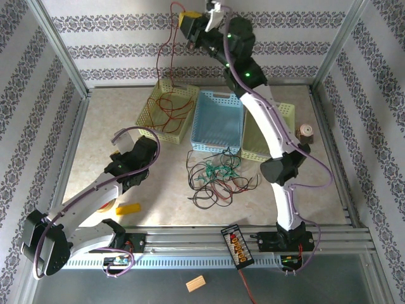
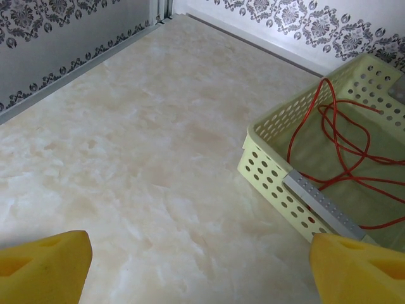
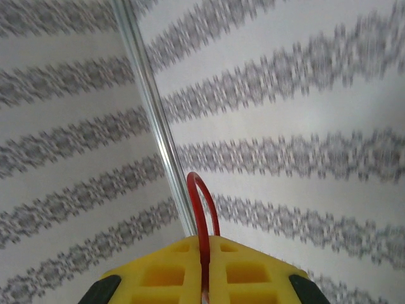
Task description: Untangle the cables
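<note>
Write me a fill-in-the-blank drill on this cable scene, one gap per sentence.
The cable in the shut right pincer is ___.
Its lower end lies in a basket coloured ___.
The left pincer stands ___, holding nothing.
The middle basket has the colour ___.
Missing words: red; yellow; open; blue.

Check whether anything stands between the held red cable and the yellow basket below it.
Nothing visible does. The red cable hangs freely from the shut right gripper down into the left yellow basket, where part already lies coiled.
</note>
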You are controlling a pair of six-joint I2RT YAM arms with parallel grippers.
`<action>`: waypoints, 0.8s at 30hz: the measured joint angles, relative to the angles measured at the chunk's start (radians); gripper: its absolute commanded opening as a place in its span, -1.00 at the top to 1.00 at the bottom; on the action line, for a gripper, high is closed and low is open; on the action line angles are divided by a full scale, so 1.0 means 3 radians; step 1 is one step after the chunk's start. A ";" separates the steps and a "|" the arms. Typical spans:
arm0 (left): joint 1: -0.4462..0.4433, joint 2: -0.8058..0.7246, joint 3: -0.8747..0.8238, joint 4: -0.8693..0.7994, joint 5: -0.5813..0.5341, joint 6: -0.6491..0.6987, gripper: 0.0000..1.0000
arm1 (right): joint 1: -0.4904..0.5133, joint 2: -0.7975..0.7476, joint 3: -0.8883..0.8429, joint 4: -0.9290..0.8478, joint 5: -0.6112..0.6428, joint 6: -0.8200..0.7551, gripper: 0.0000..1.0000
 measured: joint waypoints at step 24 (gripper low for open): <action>0.0014 0.0057 0.0001 0.0094 0.0226 0.0231 -0.78 | 0.0001 0.0858 -0.0624 -0.0352 0.0076 0.0445 0.07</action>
